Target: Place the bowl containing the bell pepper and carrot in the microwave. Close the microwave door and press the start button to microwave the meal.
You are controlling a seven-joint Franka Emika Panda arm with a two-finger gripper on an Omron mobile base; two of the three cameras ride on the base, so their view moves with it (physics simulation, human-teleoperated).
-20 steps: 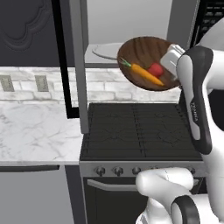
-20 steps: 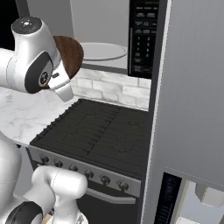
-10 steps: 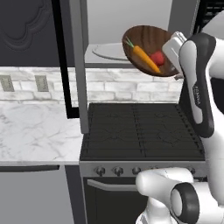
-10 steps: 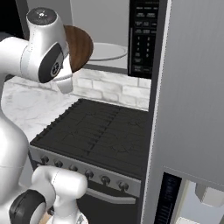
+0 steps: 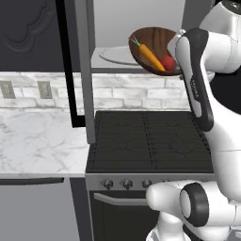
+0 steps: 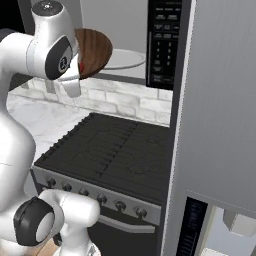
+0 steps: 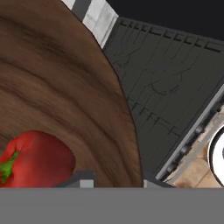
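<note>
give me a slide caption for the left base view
Arm lifts the tilted wooden bowl with carrot and bell pepper toward the open microwave.

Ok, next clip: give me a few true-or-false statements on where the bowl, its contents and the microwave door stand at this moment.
1. The bowl is held up in the air, tilted, at the microwave opening. True.
2. The bowl rests flat on the stove. False: it is raised well above the stove.
3. The carrot and the bell pepper both lie inside the bowl. True.
4. The microwave door is shut. False: it stands swung open to the left of the opening.
5. The gripper is shut on the bowl's rim. True.
</note>
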